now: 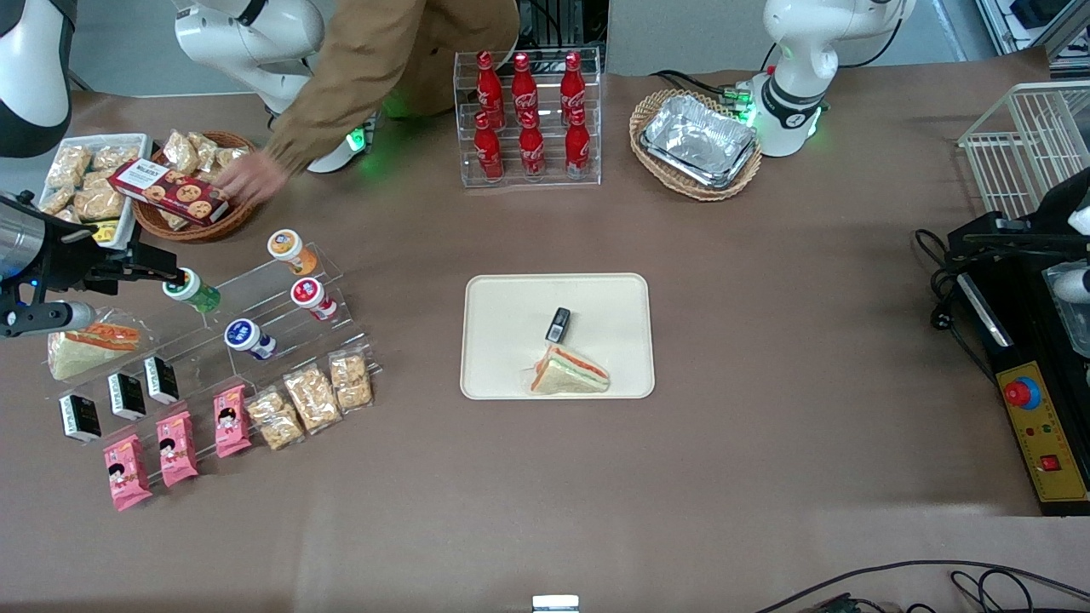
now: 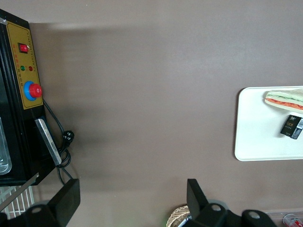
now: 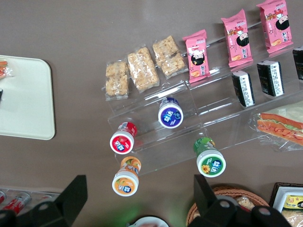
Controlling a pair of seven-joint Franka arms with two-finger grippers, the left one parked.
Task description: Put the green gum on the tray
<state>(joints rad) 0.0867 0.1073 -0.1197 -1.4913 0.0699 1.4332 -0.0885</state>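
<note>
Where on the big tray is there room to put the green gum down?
The tray is bare toward the working arm's end; the sandwich and black packet crowd its middle. The green gum sits on the crowded clear rack, gripper open high above it.

The green gum point(image 1: 192, 289) point(image 3: 208, 156), a small green bottle with a white-rimmed lid, stands upright on the clear stepped rack toward the working arm's end. The cream tray point(image 1: 502, 358) point(image 3: 28, 113) point(image 2: 255, 137) lies flat mid-bench, well apart.
</note>
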